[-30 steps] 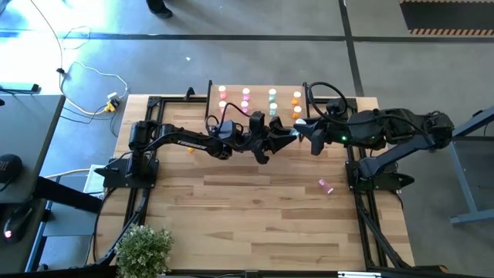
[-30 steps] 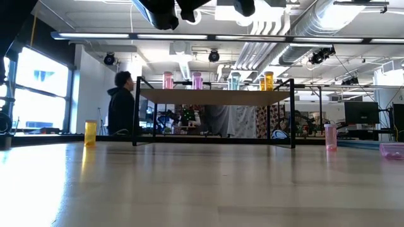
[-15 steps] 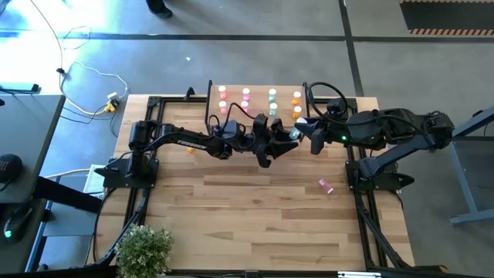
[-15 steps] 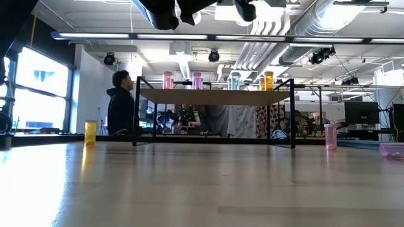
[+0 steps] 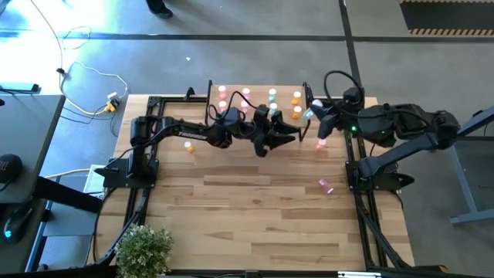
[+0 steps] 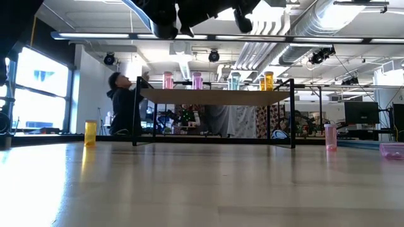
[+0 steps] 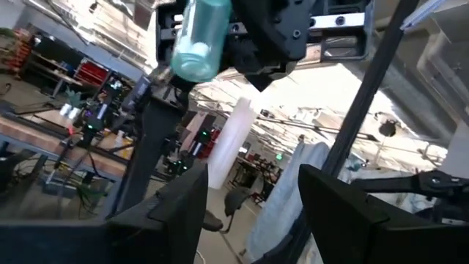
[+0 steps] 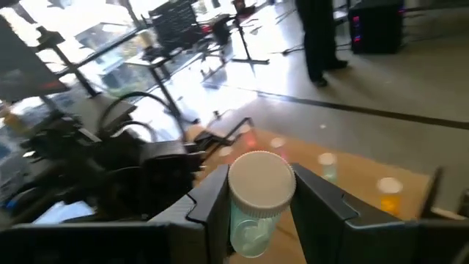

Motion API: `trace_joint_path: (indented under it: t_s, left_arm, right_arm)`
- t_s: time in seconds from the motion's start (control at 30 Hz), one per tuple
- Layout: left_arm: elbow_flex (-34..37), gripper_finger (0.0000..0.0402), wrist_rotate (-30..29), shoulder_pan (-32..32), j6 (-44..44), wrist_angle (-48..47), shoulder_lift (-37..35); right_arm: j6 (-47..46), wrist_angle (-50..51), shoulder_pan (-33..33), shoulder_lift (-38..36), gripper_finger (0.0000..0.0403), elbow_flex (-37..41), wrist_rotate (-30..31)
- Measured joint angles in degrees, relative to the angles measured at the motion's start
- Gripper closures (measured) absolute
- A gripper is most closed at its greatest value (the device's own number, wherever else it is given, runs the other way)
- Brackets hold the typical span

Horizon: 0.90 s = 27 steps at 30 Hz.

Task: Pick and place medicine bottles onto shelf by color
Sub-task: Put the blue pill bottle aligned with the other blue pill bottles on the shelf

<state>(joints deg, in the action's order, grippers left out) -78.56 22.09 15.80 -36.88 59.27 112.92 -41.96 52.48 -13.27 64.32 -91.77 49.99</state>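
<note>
- A teal bottle is being held clamped between the fingers of the right gripper, cap toward the wrist camera, above the shelf's right edge.
- The same bottle is being shown in the left wrist view, gripped by the other arm, well clear of the left fingers.
- The left gripper is being held with its fingers apart and nothing between them, just in front of the shelf and near the right gripper.
- A handover from left to right is judged to be finishing; the bottle is not yet being set down.
- On the shelf, rows are being built by colour: pink bottles on the left, a second pink row, teal next, orange on the right.
- In the low view, pink, teal and orange bottles are being seen standing upright on the board.
- Some bottles are being left on the table: an orange one by the left arm, a pink one standing near the right arm, and a pink one lying on its side.
- The exact count on the shelf cannot be told, since the arms are partly covering it; perhaps eight are being stored.
- Most of the sorting is judged done; the held teal bottle and three on the table are left.
</note>
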Motion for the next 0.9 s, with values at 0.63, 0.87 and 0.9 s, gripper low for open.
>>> trace_joint_path:
  t_s: [0.63,0.87,0.9]
  left_arm:
    - [0.02,0.022,-21.26,1.01,31.06,-36.03,-15.66]
    - [0.02,0.022,-19.14,1.13,30.18,-44.83,-22.67]
    - [0.0,0.022,-18.92,1.13,30.09,-46.15,-23.48]
  right_arm:
    - [4.98,6.22,20.16,-0.31,0.0286,0.0,-13.07]
    - [9.63,0.42,23.55,-0.47,0.0286,4.89,-14.72]
    - [9.44,-0.51,23.98,-0.49,0.0286,6.42,-15.72]
